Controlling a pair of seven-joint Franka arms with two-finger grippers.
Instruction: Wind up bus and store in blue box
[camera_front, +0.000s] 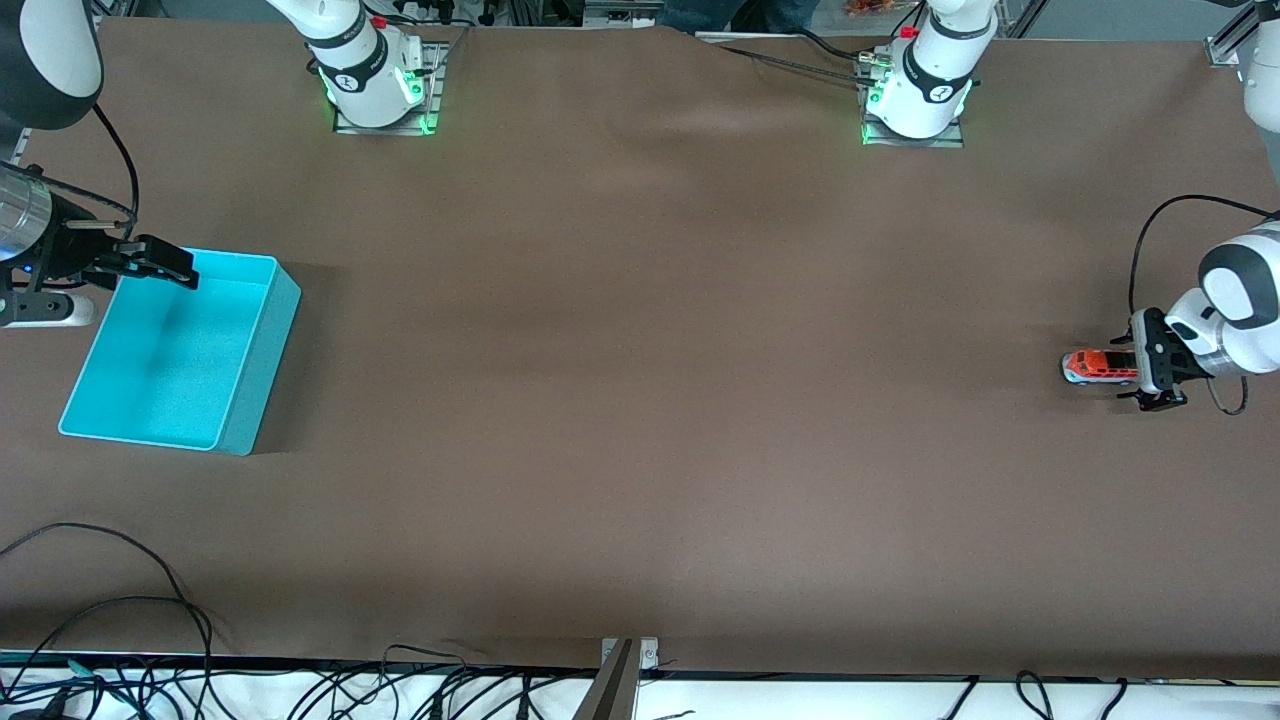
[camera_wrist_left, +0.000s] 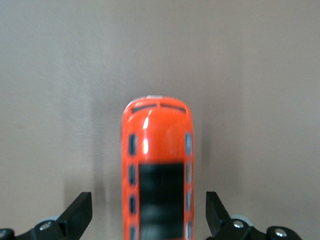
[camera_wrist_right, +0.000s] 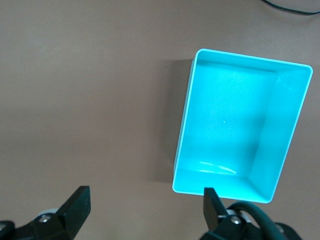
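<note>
The small orange bus (camera_front: 1098, 367) with a dark roof panel stands on the brown table at the left arm's end. My left gripper (camera_front: 1142, 371) is low around its rear end. In the left wrist view the bus (camera_wrist_left: 159, 150) lies between the fingers of my left gripper (camera_wrist_left: 149, 215), which is open with a gap on each side. The blue box (camera_front: 170, 350) is empty, at the right arm's end. My right gripper (camera_front: 160, 262) is open and empty, up over the box's corner farthest from the front camera. In the right wrist view, my right gripper (camera_wrist_right: 145, 210) hangs over bare table beside the box (camera_wrist_right: 235, 125).
The two arm bases (camera_front: 380, 80) (camera_front: 915, 100) stand along the table edge farthest from the front camera. Loose black cables (camera_front: 120, 620) lie along the edge nearest to it. A metal bracket (camera_front: 628, 655) sits at the middle of that edge.
</note>
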